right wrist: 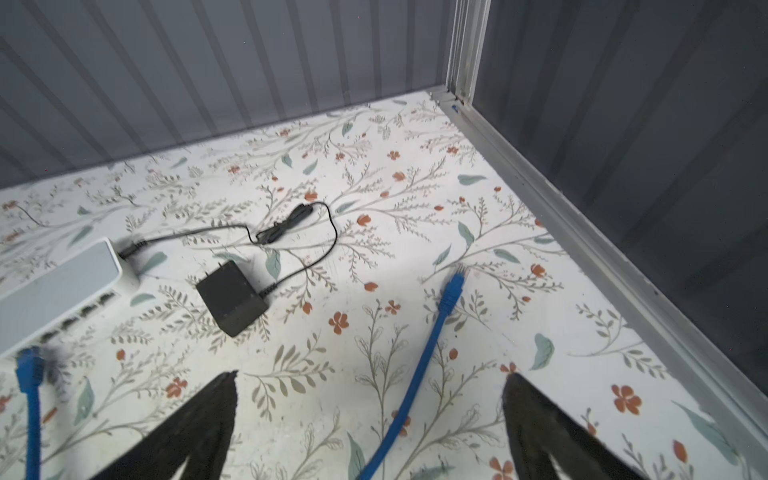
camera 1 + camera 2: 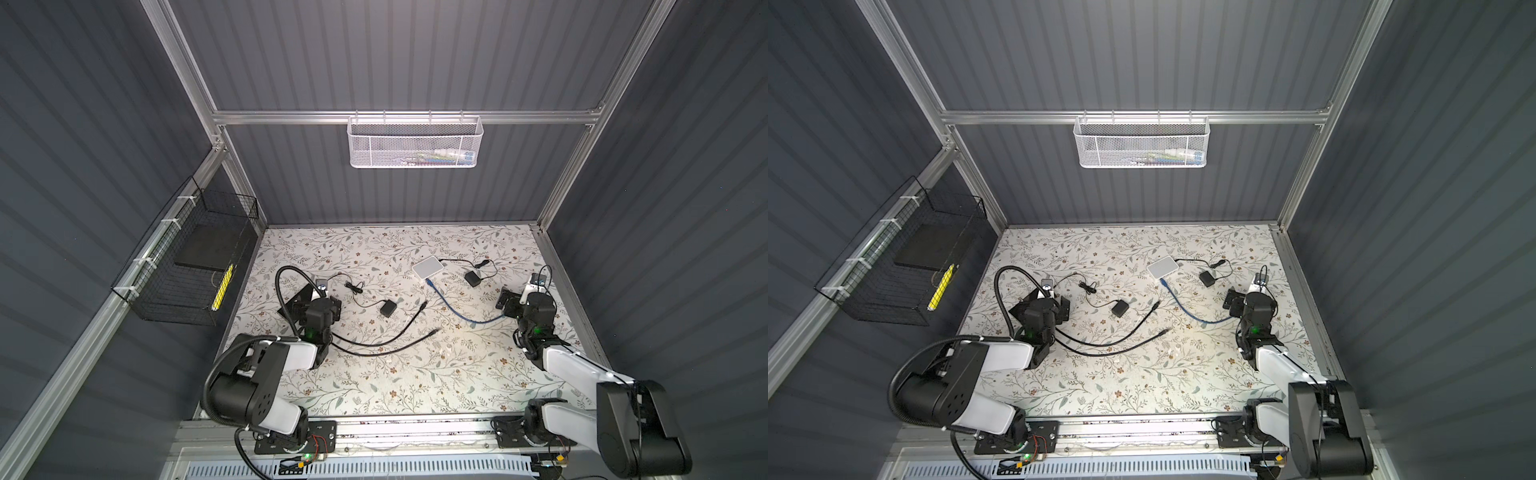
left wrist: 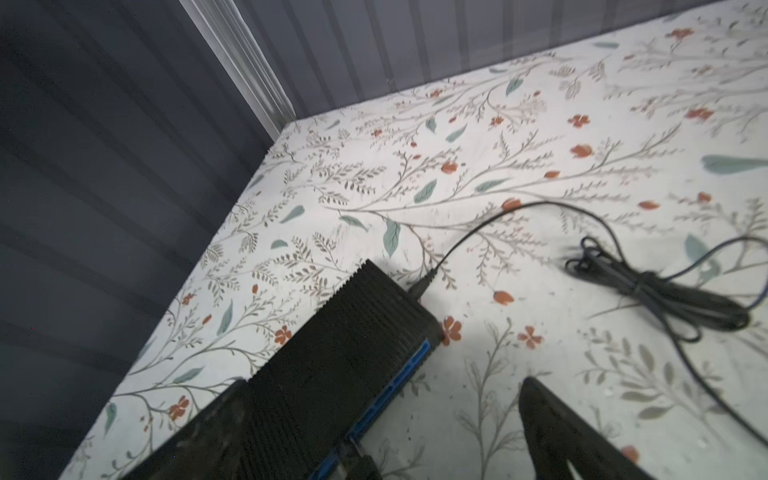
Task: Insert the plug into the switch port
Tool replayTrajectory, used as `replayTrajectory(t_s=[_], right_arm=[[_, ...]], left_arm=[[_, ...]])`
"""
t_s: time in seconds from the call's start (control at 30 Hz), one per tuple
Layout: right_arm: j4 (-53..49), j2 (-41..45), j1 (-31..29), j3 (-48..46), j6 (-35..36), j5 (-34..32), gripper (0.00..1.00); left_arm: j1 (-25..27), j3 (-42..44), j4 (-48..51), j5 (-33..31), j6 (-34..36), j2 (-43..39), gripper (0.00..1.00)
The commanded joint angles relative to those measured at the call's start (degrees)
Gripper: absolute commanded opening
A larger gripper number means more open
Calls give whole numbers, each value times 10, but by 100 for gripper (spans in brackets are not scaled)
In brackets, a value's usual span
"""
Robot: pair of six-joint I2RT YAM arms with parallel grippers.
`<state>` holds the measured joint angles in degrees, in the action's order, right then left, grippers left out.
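Observation:
A white switch [image 2: 428, 268] [image 1: 62, 291] lies at the back of the table, with one end of a blue cable [image 2: 469, 319] in a port. Its free blue plug [image 1: 455, 282] lies on the table ahead of my right gripper [image 1: 370, 378] [image 2: 515, 303]. That gripper is open and the cable runs between its fingers, touching neither. A black switch [image 3: 345, 345] [image 2: 301, 299] with a blue port face lies below one finger of my open left gripper [image 3: 382, 382]. The other finger [image 3: 557, 428] stands well apart from it.
Two black power adapters [image 2: 387, 308] [image 2: 473, 278] with thin coiled leads lie mid-table. Two loose black cables [image 2: 399, 332] curve from the left arm toward the centre. A black wire basket [image 2: 187, 266] hangs on the left wall, a white mesh basket [image 2: 415, 143] on the back wall.

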<state>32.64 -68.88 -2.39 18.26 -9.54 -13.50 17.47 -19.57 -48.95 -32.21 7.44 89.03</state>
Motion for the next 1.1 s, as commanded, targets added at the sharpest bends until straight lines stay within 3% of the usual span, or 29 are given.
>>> replayTrajectory(t_s=[0.0,0.13,0.27,0.33,0.47,0.6,0.8,0.9,1.07], right_arm=[[125,-17,2,-15,44,6,99],[121,-32,7,-3,55,7,99],[227,-46,12,-34,88,24,99],[218,-62,15,-31,86,43,99],[387,-167,15,-59,101,62,99],[295,-142,15,-33,91,49,99],[298,-154,18,-23,86,40,99],[283,-149,19,-21,84,40,99],[288,-150,19,-22,85,40,99]], left_arm=[[-5,-5,-110,67,35,29,100],[-22,-2,-138,80,23,48,100],[-39,48,-279,107,16,93,100],[-42,54,-345,106,26,133,100],[-43,41,-277,99,9,108,100],[-42,50,-325,74,7,124,100],[-43,6,-232,11,-22,112,100],[-44,5,-228,12,-23,111,100],[-60,-33,-138,27,-42,104,100]])
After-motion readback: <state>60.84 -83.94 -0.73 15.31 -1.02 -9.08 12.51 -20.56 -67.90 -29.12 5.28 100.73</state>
